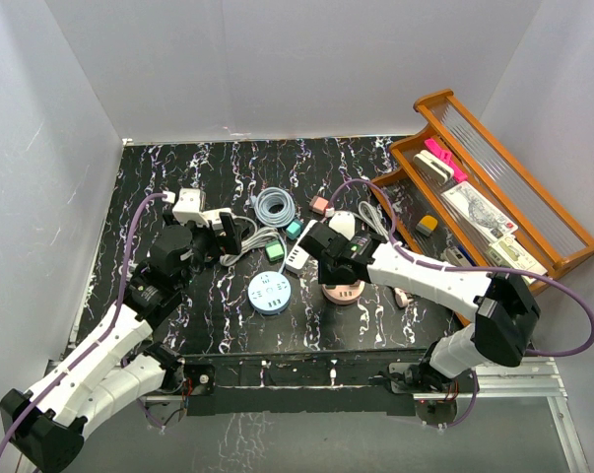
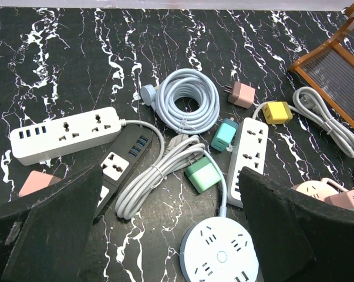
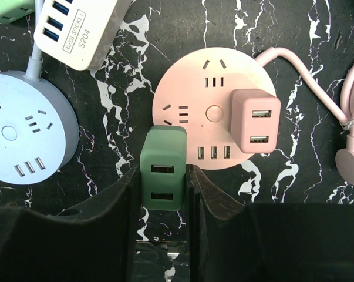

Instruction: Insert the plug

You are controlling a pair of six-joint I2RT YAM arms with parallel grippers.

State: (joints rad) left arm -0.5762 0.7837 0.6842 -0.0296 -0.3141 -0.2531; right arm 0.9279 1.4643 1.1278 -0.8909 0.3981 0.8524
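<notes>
We see right gripper (image 3: 162,183) clamped tight on green plug (image 3: 162,167), held upright over near rim of pink round socket hub (image 3: 194,94), likely to line prongs with free slot. Left gripper (image 2: 169,194) gapes wide, empty.

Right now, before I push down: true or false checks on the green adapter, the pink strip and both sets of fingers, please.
The right fingers clamp the green adapter. True.
The pink round strip has nothing plugged into it. False: a pink adapter sits on its right side.
The left fingers are shut on a cable. False: they stand wide open, holding nothing.
In the right wrist view, the blue round strip lies left of the pink one. True.
</notes>
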